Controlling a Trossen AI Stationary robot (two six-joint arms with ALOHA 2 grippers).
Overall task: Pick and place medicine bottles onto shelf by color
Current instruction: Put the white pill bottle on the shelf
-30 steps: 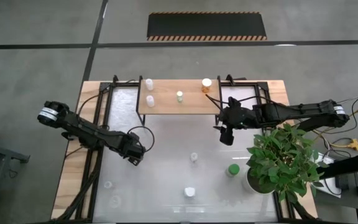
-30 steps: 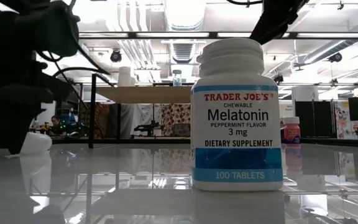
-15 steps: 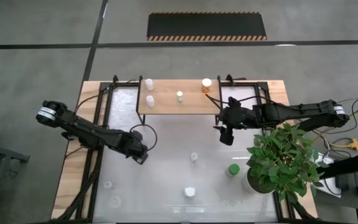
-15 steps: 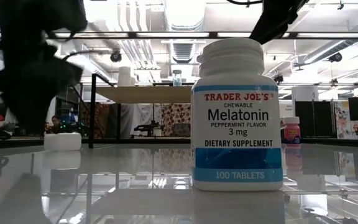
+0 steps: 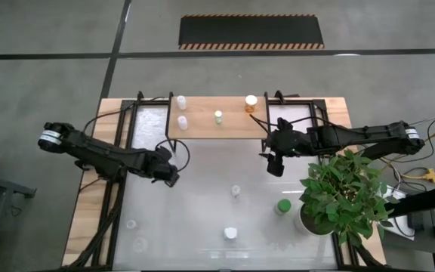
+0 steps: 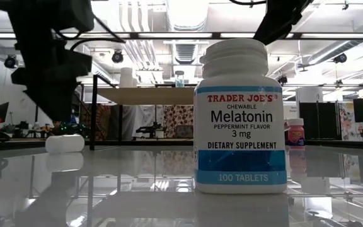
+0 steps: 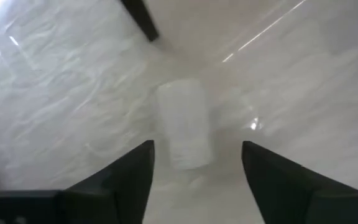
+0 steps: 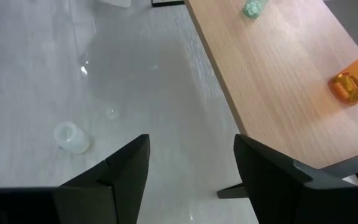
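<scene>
Taking the shelf (image 5: 216, 125) at the far edge of the table (image 5: 202, 227) as the landmark, the things nearest the viewer lie farthest from it. At the near edge stands a white melatonin bottle (image 6: 241, 116), filling the low view; from above it shows as a white cap well in front of the shelf's middle. Two faint clear bottles (image 5: 131, 224) sit off to the near left. A green-capped bottle (image 5: 283, 205) stands to the near right of the shelf, tucked against a potted plant (image 5: 342, 198), and a small clear bottle (image 5: 236, 190) waits midway between the melatonin bottle and the shelf.

Closer in, just off the shelf's left front corner, the left gripper (image 5: 168, 168) hangs low with its fingers spread, empty, over a white bottle (image 7: 185, 124) lying on its side. The bottle lies lined up between the fingers, which probably suits a grasp across its body. Off the shelf's right front corner the right gripper (image 5: 276, 162) waits, fingers apart and empty.

On the shelf itself, two white bottles (image 5: 181, 112) stand at the left end, a pale green one (image 5: 218, 116) in the middle and an orange one (image 5: 251, 103) at the right, so colours appear grouped by position.
</scene>
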